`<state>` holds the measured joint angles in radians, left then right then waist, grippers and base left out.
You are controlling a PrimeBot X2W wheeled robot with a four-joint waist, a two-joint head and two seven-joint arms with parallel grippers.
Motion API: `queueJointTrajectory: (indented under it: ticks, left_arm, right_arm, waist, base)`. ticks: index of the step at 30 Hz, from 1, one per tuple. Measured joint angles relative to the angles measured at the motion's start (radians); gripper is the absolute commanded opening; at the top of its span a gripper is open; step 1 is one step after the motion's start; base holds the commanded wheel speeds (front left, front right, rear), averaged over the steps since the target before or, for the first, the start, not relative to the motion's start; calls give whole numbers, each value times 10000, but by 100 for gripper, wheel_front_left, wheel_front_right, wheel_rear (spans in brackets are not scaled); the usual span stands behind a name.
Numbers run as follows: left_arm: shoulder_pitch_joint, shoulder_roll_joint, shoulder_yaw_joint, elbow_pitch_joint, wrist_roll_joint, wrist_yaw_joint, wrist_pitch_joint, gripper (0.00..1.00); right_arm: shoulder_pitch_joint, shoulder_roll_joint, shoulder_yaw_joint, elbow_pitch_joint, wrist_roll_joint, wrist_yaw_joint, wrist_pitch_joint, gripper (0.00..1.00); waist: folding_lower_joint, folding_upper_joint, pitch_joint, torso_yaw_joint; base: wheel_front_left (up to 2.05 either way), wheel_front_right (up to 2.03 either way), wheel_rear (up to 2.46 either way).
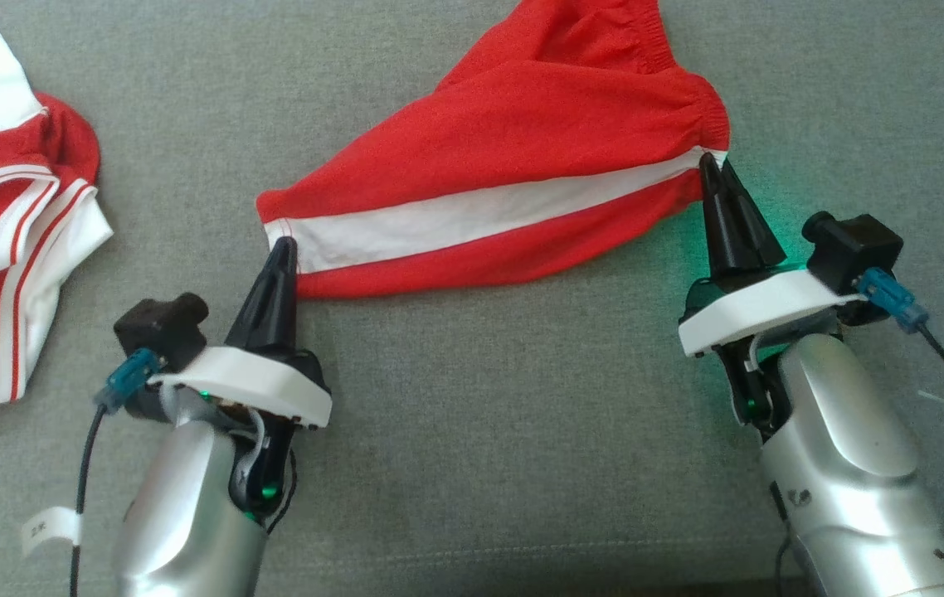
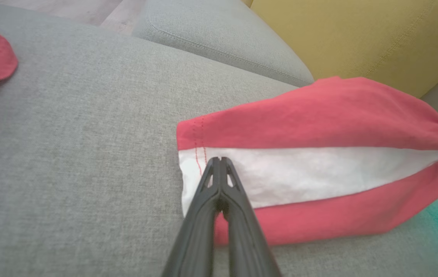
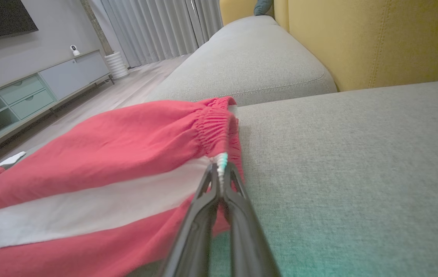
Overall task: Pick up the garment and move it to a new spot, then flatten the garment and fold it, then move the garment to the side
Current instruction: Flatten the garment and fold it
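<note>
The garment point(image 1: 513, 157) is a pair of red shorts with a white side stripe, lying stretched across the grey sofa cushion. My left gripper point(image 1: 283, 247) is shut on the hem end of the white stripe; in the left wrist view the garment point(image 2: 319, 169) has my left gripper point(image 2: 219, 159) pinched on its white edge. My right gripper point(image 1: 714, 166) is shut on the elastic waistband end of the stripe. The right wrist view shows the garment point(image 3: 107, 169) with my right gripper point(image 3: 221, 167) clamped on the waistband.
A second red and white piece of clothing point(image 1: 7, 224) lies crumpled at the left of the grey cushion point(image 1: 480, 431). A yellow backrest point(image 3: 357, 38) rises beyond the seat. A pale TV cabinet point(image 3: 38, 88) stands across the wooden floor.
</note>
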<state>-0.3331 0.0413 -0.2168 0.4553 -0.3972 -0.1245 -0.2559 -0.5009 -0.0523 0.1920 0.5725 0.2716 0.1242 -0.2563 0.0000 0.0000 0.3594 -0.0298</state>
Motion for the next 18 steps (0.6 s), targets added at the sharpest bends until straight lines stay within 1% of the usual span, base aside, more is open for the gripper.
queueJointTrajectory:
  ticks: [3, 4, 5, 11, 18]
  left_arm:
    - [1, 0, 115, -44, 163, 0, 0, 0]
    - [9, -15, 309, -73, 192, 0, 0, 83]
    - [9, -15, 399, -69, 240, 0, 0, 100]
    - [44, -15, 502, 38, 267, -2, 0, 100]
    - [14, -23, -4, 360, -360, -2, 0, 100]
  right_arm:
    - [0, 0, -2, 0, 0, 0, 0, 0]
    - [0, 0, -8, 0, 0, 0, 0, 0]
    - [2, 0, -13, 0, 0, 0, 0, 0]
    - [10, 0, -25, 0, 0, 0, 0, 0]
    - [9, 0, 10, -36, 2, 0, 0, 0]
  waist:
    - [0, 0, -34, 9]
    - [0, 0, -84, 10]
    - [0, 0, -119, 12]
    - [0, 0, -277, 43]
    - [0, 0, -132, -3]
  base:
    - [0, 0, 0]
    - [0, 0, 0]
    - [0, 0, 0]
    - [0, 0, 0]
    - [0, 0, 0]
